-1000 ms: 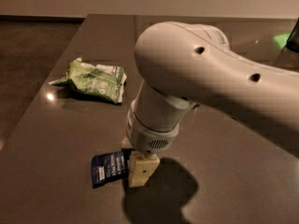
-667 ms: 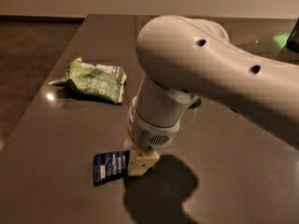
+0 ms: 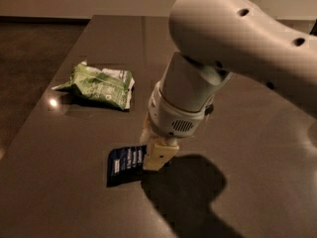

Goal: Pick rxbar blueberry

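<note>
The pale two-finger gripper (image 3: pixel 154 158) sits higher and further right than it did a second ago, and the rxbar blueberry (image 3: pixel 126 163), a small flat navy-blue wrapper with rows of white text, has moved with it. The bar now hangs slightly tilted above its own dark shadow on the smooth brown-grey table (image 3: pixel 74 148), near the front edge. Its right part disappears between the jaws, which look clenched across its body, while the bulky white arm (image 3: pixel 237 38) fills the upper right of the view. You have the bar well in from its end. The grip is across the body of a slick wrapper, so a quick lift or a swing of the wrist could let it slide out and drop back onto the table. The crumpled green-and-white snack bag (image 3: pixel 101 86) lies well apart at the upper left and is not in your way. Raise the bar slowly and keep it level.
</note>
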{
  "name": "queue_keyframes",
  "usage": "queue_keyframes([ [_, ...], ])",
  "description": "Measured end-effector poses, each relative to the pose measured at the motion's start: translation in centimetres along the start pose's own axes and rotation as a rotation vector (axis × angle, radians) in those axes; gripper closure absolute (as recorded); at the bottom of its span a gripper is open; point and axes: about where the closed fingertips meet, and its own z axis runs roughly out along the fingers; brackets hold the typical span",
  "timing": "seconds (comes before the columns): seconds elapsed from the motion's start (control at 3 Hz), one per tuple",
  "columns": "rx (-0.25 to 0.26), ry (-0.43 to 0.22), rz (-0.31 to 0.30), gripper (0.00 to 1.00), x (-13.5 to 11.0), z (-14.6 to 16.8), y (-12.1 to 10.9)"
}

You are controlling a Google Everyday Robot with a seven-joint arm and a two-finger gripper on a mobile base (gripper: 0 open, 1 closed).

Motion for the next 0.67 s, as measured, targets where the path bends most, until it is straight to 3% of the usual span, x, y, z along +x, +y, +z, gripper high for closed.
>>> queue_keyframes([
  [0.67, 0.026, -0.107, 0.0, 1.0, 0.6, -7.7, -0.7],
])
